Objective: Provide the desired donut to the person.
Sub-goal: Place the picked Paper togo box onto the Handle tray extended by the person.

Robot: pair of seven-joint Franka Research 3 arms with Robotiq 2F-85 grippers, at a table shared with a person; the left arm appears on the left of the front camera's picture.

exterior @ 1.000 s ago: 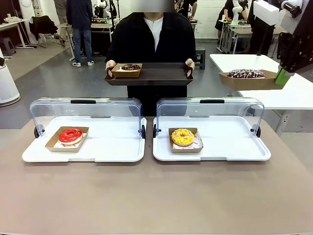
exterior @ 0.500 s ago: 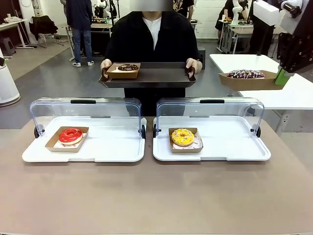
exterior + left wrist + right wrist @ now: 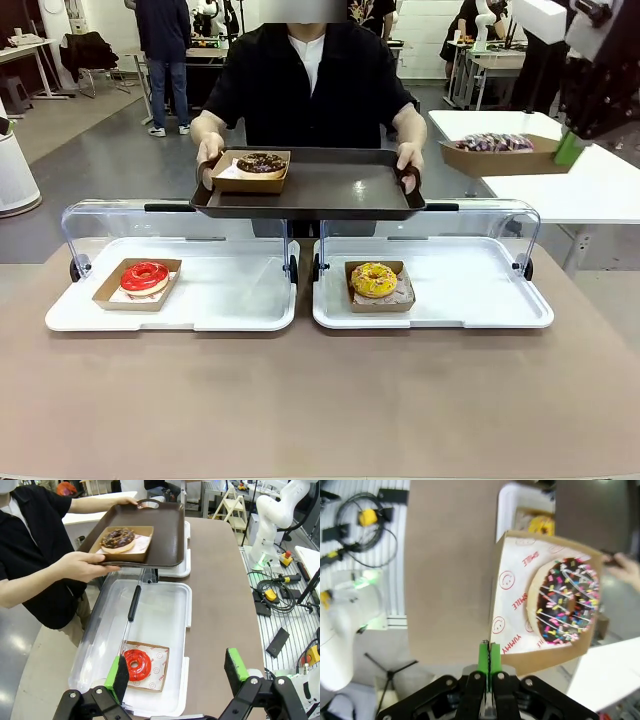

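Donut carton (image 3: 500, 162) clamped (right jaws), tray (image 3: 340, 185) held

The right gripper (image 3: 489, 655) was seen clamped, green pads pressed together, on the near rim of a cardboard tray (image 3: 512, 607). A sprinkled chocolate donut (image 3: 565, 607) was carried in it on paper printed with red smileys. Far beneath, the brown table (image 3: 450, 555) and a yellow donut (image 3: 540, 525) were seen, and a person's hand (image 3: 626, 569) at the right edge.

The sprinkled chocolate donut (image 3: 565, 600) (flat in its paper tray (image 3: 512, 612)) is gripped aloft by the right claw (image 3: 490, 662), near the person (image 3: 310, 85).
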